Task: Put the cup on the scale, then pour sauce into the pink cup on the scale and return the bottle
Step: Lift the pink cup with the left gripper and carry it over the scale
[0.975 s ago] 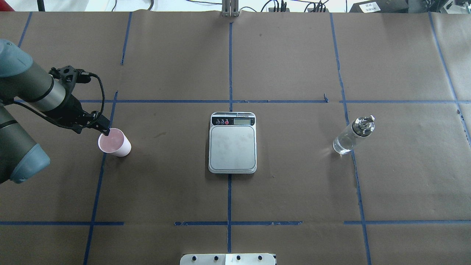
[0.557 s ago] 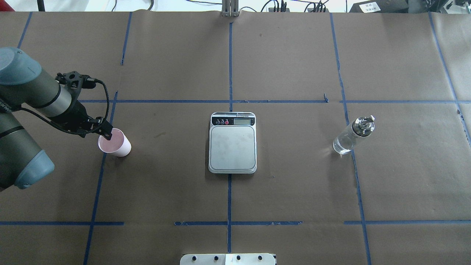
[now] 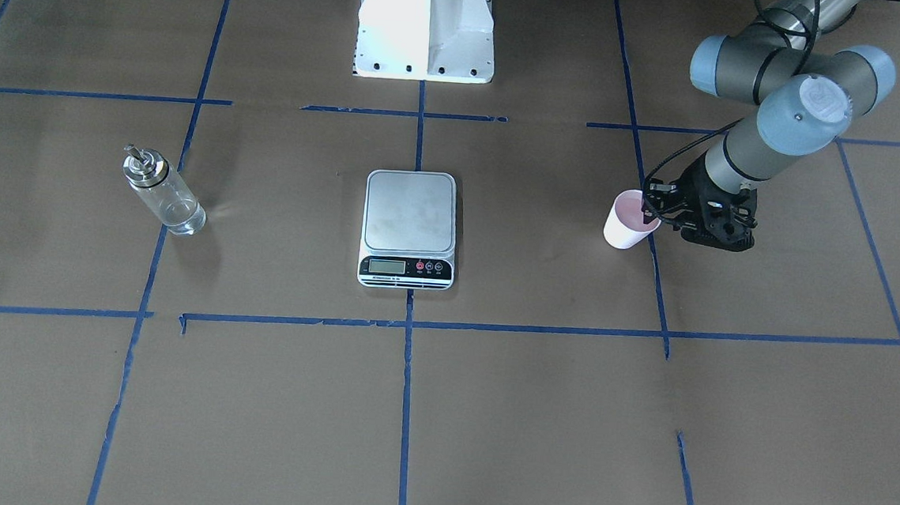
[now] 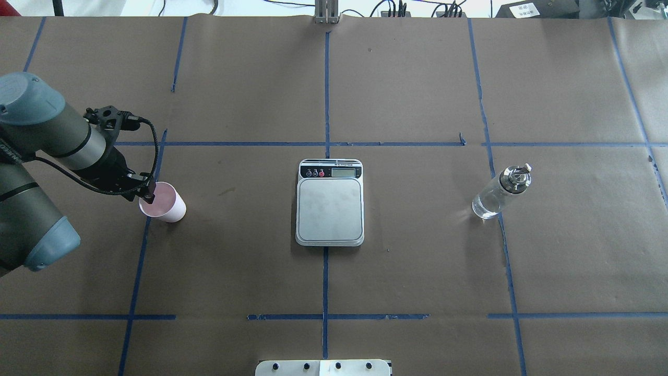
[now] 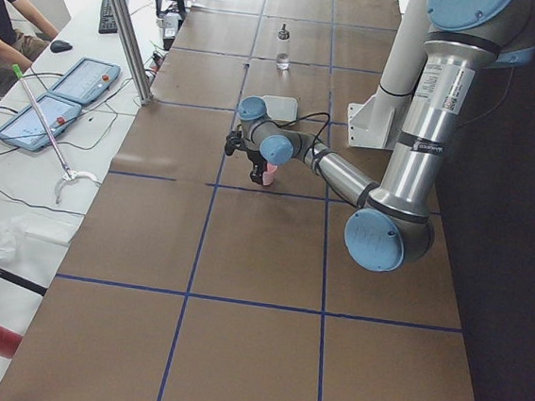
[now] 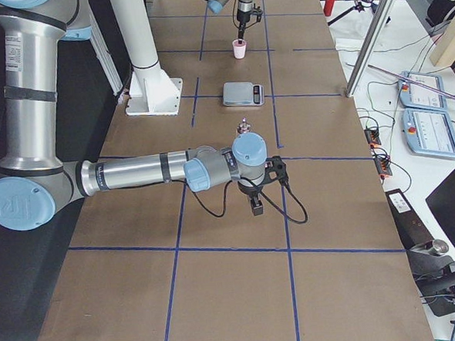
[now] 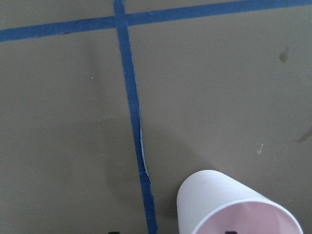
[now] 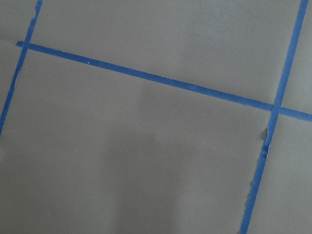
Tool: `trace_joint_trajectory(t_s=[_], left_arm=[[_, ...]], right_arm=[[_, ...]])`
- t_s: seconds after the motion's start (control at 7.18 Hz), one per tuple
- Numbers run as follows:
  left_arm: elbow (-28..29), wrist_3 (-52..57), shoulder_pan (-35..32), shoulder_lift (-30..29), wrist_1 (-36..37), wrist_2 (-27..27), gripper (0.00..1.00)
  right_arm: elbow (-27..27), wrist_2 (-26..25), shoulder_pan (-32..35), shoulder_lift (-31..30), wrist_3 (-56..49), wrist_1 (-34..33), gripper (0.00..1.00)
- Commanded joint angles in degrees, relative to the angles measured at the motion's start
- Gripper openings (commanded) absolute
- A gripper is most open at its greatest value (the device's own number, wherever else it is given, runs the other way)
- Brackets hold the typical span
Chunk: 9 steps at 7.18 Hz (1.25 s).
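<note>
The cup, white outside and pink inside, stands upright on the brown paper at the table's left; it also shows in the front view and the left wrist view. My left gripper is open and straddles the cup's near rim, with one fingertip inside the cup and the other outside. The scale lies bare in the middle. The bottle, clear with a silver cap, stands at the right. My right gripper hangs over bare paper away from the bottle; I cannot tell whether it is open or shut.
Blue tape lines cross the brown paper. The white robot base stands on the near side of the scale. An operators' bench with tablets and a seated person runs along the far side of the table.
My left gripper has come down and a little toward the cup, so one finger now dips inside its rim. The cup, scale and bottle have not moved.
</note>
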Motion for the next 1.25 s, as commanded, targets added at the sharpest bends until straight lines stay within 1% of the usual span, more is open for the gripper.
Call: trace_joint_trajectory(t_s=[0.0,0.14,0.42,0.56,0.7,0.84,1.11], left_arm=[[0.3,-0.1,0.0,-0.1,0.1,0.0,0.0],[0.3,-0.2,0.0,-0.3,0.1,-0.1,0.0],[-3.2,-0.5,-0.4,-0.3,1.4,-0.4,0.0],[-5.3,-0.5,-0.7,-0.5,3.7,-0.4,0.0],[-7.1,-0.5,-0.9,-1.9,6.9,-0.6,0.0],[-7.8,-1.9,-1.4,-5.4,10.8,-0.6,0.0],[-7.6,-4.0,-1.1,-13.3,18.3,-0.7,0.0]], right_arm=[[-0.1,0.0,0.0,0.0,-0.1,0.0,1.0],[0.1,0.2,0.0,0.0,0.0,0.0,1.0],[0.1,0.1,0.0,0.0,-0.3,0.1,1.0],[0.1,0.1,0.0,0.0,-0.3,0.1,1.0],[0.1,0.1,0.0,0.1,-0.3,0.1,1.0],[0.0,0.0,0.0,0.2,-0.3,0.5,1.0],[-0.1,0.0,0.0,0.2,0.1,3.6,1.0]])
